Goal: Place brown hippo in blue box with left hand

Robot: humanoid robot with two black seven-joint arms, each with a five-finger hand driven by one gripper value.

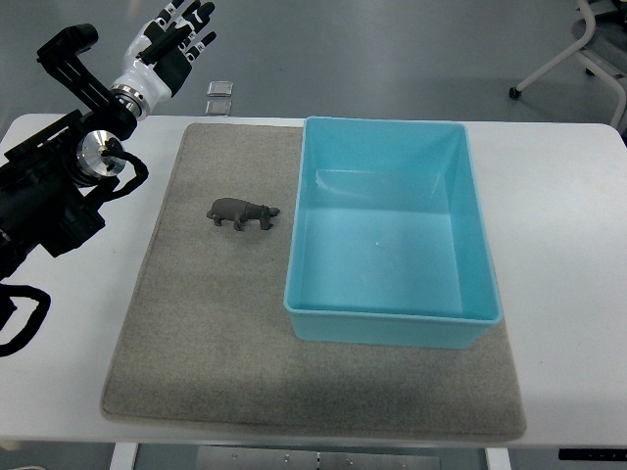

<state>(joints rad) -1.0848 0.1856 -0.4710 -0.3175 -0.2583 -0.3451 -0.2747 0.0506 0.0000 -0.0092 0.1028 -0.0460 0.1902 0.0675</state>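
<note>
One brown hippo (242, 212), standing upright on the grey mat (196, 333), about 9 o'clock of the blue box (394, 318), near its left wall but not touching. One blue box, open top, nothing inside, sitting on the mat's right half with its right edge overhanging onto the white tabletop (558, 255). One mat, one tabletop.

Left hand (174, 41) is at 11 o'clock of the hippo, well apart from it, up past the tabletop's far edge over the floor (392, 49). Fingers extended and loose, holding nothing. Its black arm (49, 196) comes in along the left edge.

Two small clear square items (220, 97) at 11 o'clock of the mat, one behind the other, right at the tabletop's far edge. One chair base (588, 49) at 1 o'clock, on the floor.
</note>
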